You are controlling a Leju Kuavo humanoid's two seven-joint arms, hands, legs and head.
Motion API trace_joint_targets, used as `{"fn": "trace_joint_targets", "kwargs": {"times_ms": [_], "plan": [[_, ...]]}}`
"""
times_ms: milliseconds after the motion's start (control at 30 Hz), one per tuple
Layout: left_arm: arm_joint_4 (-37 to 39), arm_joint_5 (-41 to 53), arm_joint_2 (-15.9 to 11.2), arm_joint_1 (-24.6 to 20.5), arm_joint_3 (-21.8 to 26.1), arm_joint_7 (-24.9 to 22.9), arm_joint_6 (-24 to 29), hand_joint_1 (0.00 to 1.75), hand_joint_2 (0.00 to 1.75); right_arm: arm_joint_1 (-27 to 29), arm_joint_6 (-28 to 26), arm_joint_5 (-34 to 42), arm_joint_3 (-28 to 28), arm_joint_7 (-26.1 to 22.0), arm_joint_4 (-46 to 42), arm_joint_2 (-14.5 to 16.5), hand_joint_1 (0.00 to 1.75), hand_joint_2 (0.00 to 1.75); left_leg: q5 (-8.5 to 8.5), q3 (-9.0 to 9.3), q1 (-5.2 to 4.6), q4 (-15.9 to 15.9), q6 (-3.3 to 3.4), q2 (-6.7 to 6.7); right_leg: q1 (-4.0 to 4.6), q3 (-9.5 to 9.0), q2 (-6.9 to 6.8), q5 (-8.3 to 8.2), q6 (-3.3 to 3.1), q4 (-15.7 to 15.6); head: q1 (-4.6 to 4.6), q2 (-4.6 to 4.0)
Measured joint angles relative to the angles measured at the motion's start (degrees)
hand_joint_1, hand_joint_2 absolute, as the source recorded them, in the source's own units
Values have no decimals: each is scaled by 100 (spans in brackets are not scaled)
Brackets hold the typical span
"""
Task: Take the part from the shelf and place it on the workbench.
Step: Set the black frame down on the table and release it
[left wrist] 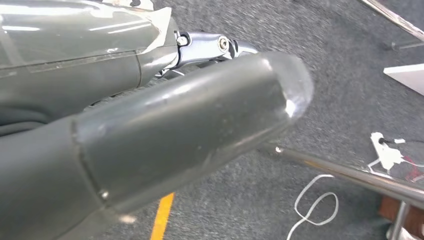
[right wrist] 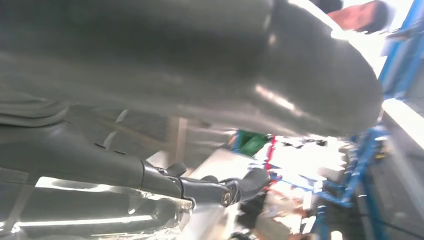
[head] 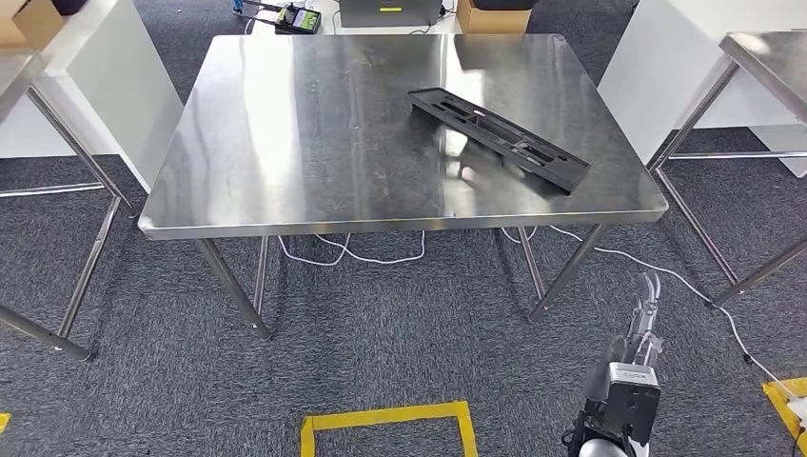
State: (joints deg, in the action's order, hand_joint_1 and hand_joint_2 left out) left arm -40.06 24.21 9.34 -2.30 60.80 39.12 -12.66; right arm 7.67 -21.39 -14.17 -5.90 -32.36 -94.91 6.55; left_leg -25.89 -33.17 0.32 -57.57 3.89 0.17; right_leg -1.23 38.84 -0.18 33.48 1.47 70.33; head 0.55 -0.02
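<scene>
The part point(head: 500, 138), a long flat black plastic frame with slots, lies at an angle on the right side of the steel workbench point(head: 314, 143). My right hand point(head: 645, 319) hangs low in front of the bench's right front leg, with its fingers stretched out and nothing in them. In the right wrist view, my right hand point(right wrist: 200, 65) shows a blurred thick thumb and a dark finger, with no object between them. The thumb of my left hand point(left wrist: 150, 135) juts out over grey carpet and holds nothing.
Another steel table stands at the left point(head: 19, 76) and one at the right point(head: 771, 52). White cable point(head: 371, 255) trails on the carpet under the bench. Yellow tape point(head: 385, 419) marks the floor near me. A cardboard box point(head: 490, 17) sits beyond the far edge.
</scene>
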Motion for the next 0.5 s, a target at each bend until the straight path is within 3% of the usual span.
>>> {"fn": "trace_joint_targets", "kwargs": {"times_ms": [33, 100, 133, 167, 200, 267, 500], "plan": [[-1, 8, 11, 1, 21, 0, -9, 0, 0, -32, -5, 12, -40, 45, 98, -2, 0, 0, 76, -92, -17, -5, 4, 5, 10, -8, 1, 71, 18, 261, -4, 0], [-2, 34, 44, 0, 66, 0, -32, 0, 0, -116, 0, 50, -119, 120, 343, -8, 0, 0, 229, -267, -51, -18, 4, 10, 47, -281, 2, -124, 111, 272, -10, 0], [-2, 47, 63, -2, 86, 0, -39, 0, 0, -170, 7, 70, -154, 146, 475, -11, 0, 0, 305, -340, -66, -22, -2, 12, 76, -556, 2, -260, 132, 1, -9, 0], [-3, 67, 89, -6, 102, 0, -43, 0, 0, -231, 21, 92, -190, 170, 612, -18, 0, 0, 373, -407, -85, -26, -13, 12, 106, -888, 1, -310, 109, -418, -9, 0], [-5, 84, 109, -13, 110, 0, -44, 0, 0, -302, 39, 115, -225, 185, 742, -24, 0, 0, 439, -455, -101, -27, -29, 15, 142, -1201, 0, -280, 62, -883, -7, 0], [-19, 108, 140, -32, 120, 0, -40, 0, 0, -445, 77, 158, -292, 216, 1011, -38, 0, 0, 565, -509, -114, -10, -72, 27, 197, -1525, 1, -134, -30, -1492, 3, 0], [-31, 112, 147, -44, 134, -2, -33, 0, 0, -536, 97, 191, -342, 236, 1241, -47, 0, 0, 657, -531, -99, 16, -109, 37, 225, -1512, 5, -127, -54, -1592, 7, 0]]}}
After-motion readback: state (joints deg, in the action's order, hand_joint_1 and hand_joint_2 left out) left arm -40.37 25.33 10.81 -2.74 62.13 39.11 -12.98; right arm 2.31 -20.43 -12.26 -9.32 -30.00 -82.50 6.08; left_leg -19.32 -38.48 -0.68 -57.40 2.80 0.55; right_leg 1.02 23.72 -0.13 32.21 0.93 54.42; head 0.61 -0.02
